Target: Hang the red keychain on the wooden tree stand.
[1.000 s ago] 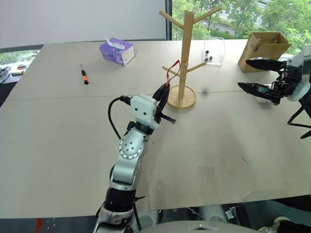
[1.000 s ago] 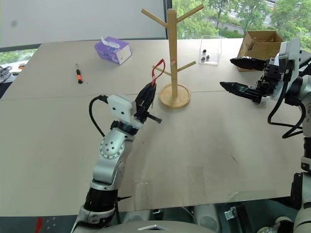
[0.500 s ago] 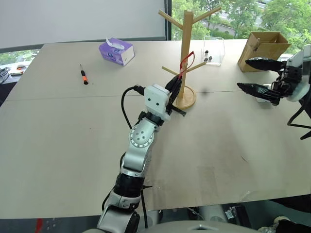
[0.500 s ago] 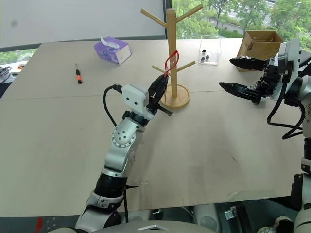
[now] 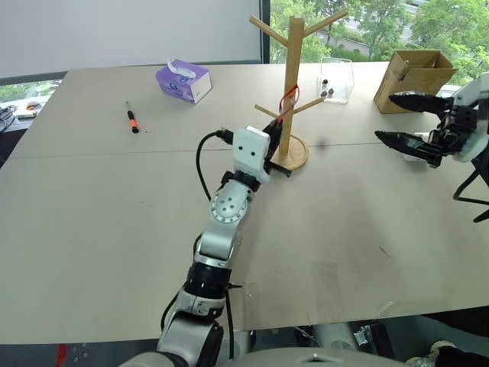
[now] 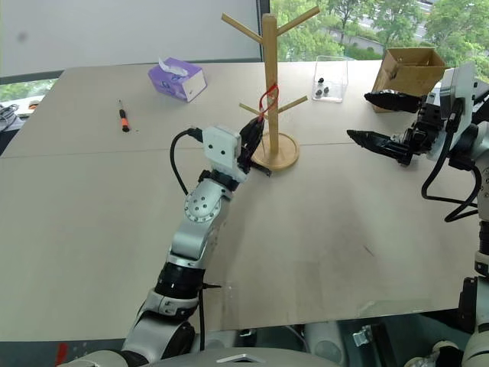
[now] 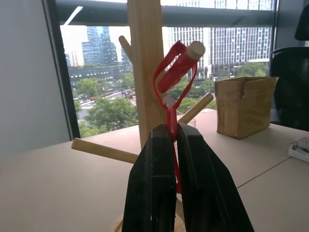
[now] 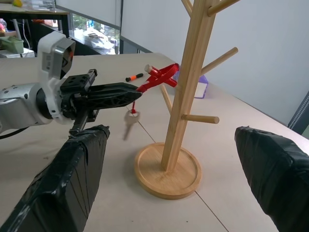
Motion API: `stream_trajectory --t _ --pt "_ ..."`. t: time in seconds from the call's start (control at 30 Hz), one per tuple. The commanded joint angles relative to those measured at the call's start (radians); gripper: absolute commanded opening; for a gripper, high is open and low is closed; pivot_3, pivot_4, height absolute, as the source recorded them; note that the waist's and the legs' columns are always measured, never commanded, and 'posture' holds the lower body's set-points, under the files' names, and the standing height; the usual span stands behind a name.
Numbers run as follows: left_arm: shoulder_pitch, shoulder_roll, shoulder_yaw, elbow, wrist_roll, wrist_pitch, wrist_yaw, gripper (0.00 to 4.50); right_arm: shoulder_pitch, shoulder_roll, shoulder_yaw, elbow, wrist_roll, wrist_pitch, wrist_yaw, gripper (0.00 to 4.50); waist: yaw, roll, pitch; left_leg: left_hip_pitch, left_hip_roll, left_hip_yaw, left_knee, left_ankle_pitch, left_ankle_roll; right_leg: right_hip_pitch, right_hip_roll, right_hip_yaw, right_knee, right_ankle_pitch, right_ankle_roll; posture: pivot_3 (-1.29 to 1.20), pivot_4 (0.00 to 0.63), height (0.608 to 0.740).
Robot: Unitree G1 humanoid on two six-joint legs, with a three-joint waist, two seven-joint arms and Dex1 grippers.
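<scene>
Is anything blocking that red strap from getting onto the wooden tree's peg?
Nothing visible does. The left tool grips the red keychain, and its loop is already around the tip of a lower peg of the wooden tree stand.

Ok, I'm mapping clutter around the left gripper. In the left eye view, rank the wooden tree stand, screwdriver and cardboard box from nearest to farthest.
From the left gripper:
1. Wooden tree stand, right beside it.
2. Screwdriver, off to its left.
3. Cardboard box, far right corner.
</scene>
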Motion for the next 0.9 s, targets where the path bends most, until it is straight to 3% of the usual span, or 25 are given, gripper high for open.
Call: stream_trajectory --t 0.03,0.23,0.33,0.57,0.7,0.9 --pt "-0.029 -0.011 0.005 0.001 0.012 0.000 0.022 0.04 -0.002 -0.015 -0.039 -0.032 0.018 0.001 -0.004 4.50 0.000 0.000 0.000 0.000 0.000 0.000 0.000 0.000 0.000 0.000 0.000 0.000 0.000 0.000 0.000 0.00 0.150 0.740" --pt "-0.042 -0.015 0.021 0.012 0.011 -0.021 0.042 0.04 0.002 -0.014 -0.040 -0.036 0.017 0.000 -0.007 4.50 0.000 0.000 0.000 0.000 0.000 0.000 0.000 0.000 0.000 0.000 0.000 0.000 0.000 0.000 0.000 0.00 0.150 0.740" --pt "-0.038 -0.012 0.012 0.009 0.017 -0.025 0.038 0.99 0.008 -0.013 -0.041 -0.035 0.015 -0.003 -0.007 4.50 0.000 0.000 0.000 0.000 0.000 0.000 0.000 0.000 0.000 0.000 0.000 0.000 0.000 0.000 0.000 0.00 0.150 0.740" --pt "-0.027 -0.012 0.005 0.006 0.016 -0.019 0.029 4.25 0.027 0.001 -0.041 -0.052 0.019 -0.004 -0.026 4.50 0.000 0.000 0.000 0.000 0.000 0.000 0.000 0.000 0.000 0.000 0.000 0.000 0.000 0.000 0.000 0.00 0.150 0.740" --pt "-0.001 -0.019 0.057 -0.008 -0.006 0.044 0.073 4.39 0.063 0.046 -0.044 -0.063 -0.006 -0.028 -0.104 4.50 -0.001 0.000 0.000 0.000 0.000 0.000 0.000 0.000 0.000 0.000 0.000 0.000 0.000 0.000 0.000 0.00 0.150 0.740" --pt "0.135 0.037 0.196 -0.067 -0.024 0.135 0.137 4.39 0.143 0.266 -0.040 -0.053 -0.165 -0.188 -0.428 4.50 -0.007 -0.001 0.000 0.001 0.001 0.001 0.000 0.001 -0.001 -0.001 0.001 0.001 0.001 0.000 0.000 0.00 0.150 0.740"
